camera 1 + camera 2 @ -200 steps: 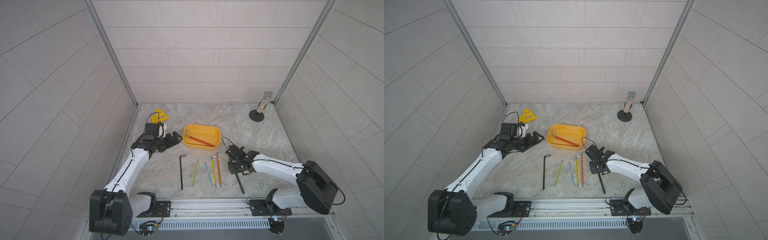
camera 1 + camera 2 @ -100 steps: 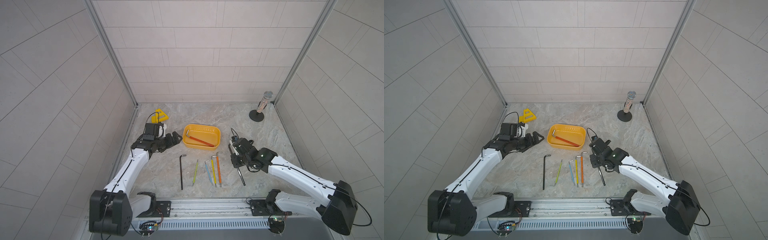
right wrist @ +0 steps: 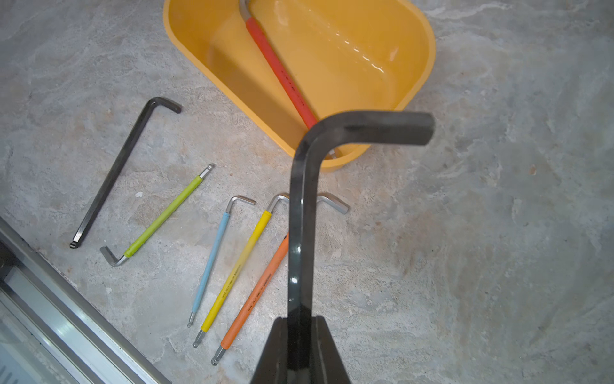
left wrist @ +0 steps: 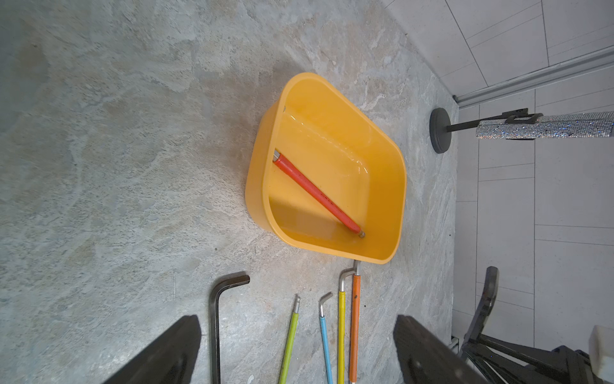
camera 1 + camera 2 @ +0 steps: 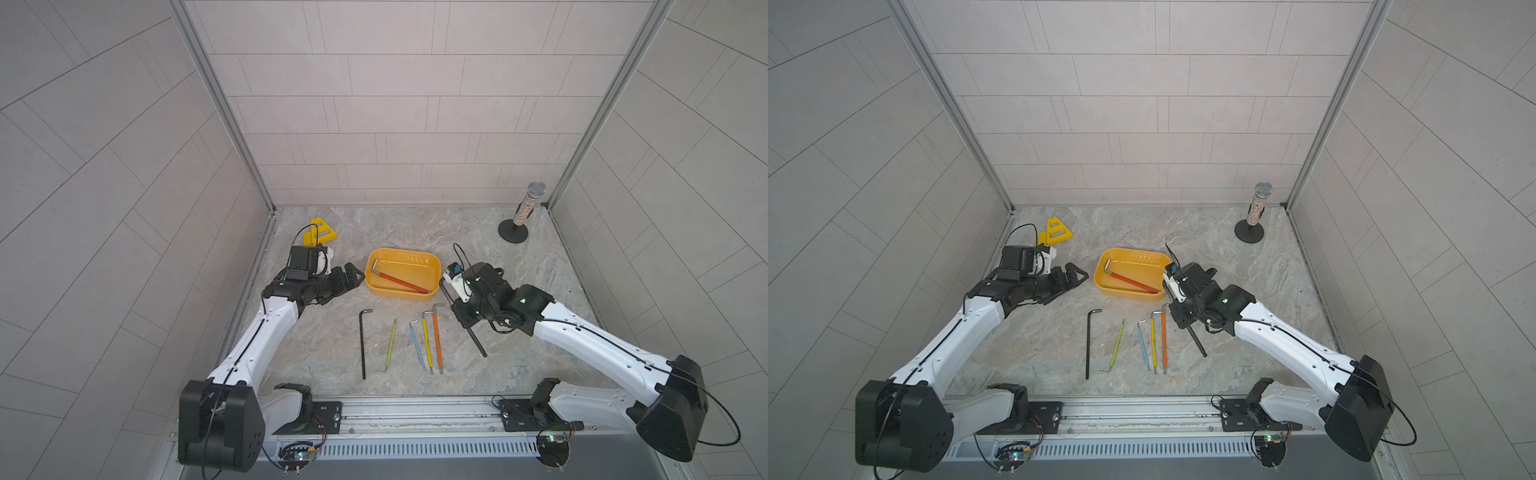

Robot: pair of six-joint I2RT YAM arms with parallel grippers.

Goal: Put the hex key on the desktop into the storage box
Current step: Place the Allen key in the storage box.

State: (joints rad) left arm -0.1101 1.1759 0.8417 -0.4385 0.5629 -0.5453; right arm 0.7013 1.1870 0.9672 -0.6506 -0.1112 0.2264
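Five L-shaped keys lie side by side on the grey-beige marbled worktop (image 5: pixel 415 228), in front of the shallow yellow-orange plastic storage box (image 5: pixel 386 291). They are a thin black steel hex key (image 5: pixel 363 345), a green-sleeved hex key (image 5: pixel 390 345), a blue-sleeved hex key (image 5: pixel 417 347), a yellow-sleeved hex key (image 5: pixel 427 345) and an orange-sleeved hex key (image 5: pixel 437 345). A red-sleeved hex key (image 5: pixel 401 281) lies diagonally inside the box.

The right gripper (image 3: pixel 300 324) pinches the long shank of a thick black steel hex key (image 3: pixel 300 216), its jaws pressed tight on either side. This key is tilted and raised clear of the row. Its bent short arm is near the box's right end, but I cannot tell whether that arm is over the rim.

The left gripper (image 5: pixel 354 275) sits just beside the box's left end, spread wide and holding nothing.
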